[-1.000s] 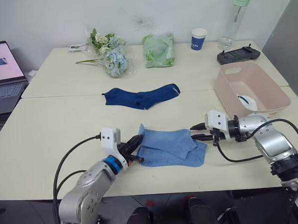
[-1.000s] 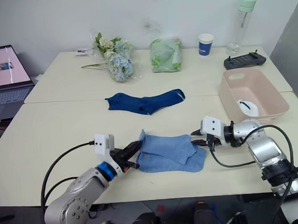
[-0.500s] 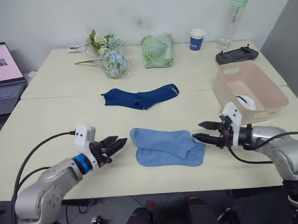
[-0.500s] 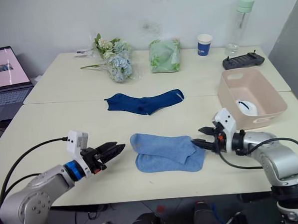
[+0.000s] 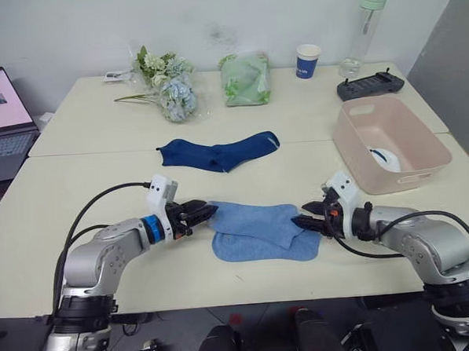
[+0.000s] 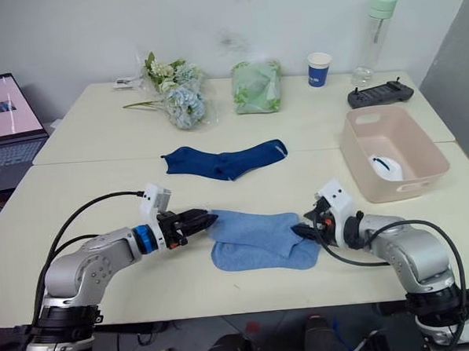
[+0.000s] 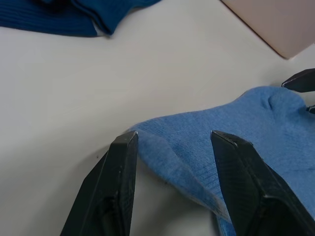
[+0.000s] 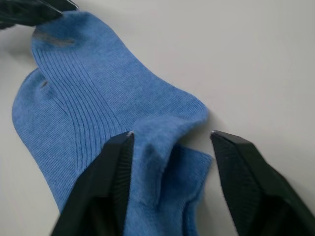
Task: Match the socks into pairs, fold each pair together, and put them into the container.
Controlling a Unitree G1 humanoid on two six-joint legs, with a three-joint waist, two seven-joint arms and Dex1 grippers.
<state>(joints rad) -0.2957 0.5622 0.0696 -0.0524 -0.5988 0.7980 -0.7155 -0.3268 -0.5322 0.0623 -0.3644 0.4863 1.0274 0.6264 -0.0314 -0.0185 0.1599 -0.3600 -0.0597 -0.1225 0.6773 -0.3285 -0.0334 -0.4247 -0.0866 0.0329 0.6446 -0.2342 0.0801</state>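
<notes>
The light blue pair [image 5: 261,231] lies flat near the front edge of the table [image 5: 78,184], one sock stacked on the other, its long axis running side to side between the two arms. The left gripper [image 5: 207,211] sits at the pair's left end and the right gripper [image 5: 302,220] at its right end, each about equally close to its own end; in the wrist views both sets of black fingers stand parted, straddling the sock's edge with nothing pinched yet. The likely next move is to clamp both ends. The dark navy pair [image 5: 220,153] lies farther back, well apart, also lengthwise across the table. The pink container [image 5: 359,153] stands to the right, beyond the right gripper, with a white sock [image 5: 385,157] already inside. Flowers [image 5: 167,83], a green bag [image 5: 247,78], a blue paper cup [image 5: 307,61], a bottle [image 5: 364,29] and a black controller [image 5: 370,85] sit along the far edge, out of the way, and a laptop [image 5: 2,117] stands off to the left
</notes>
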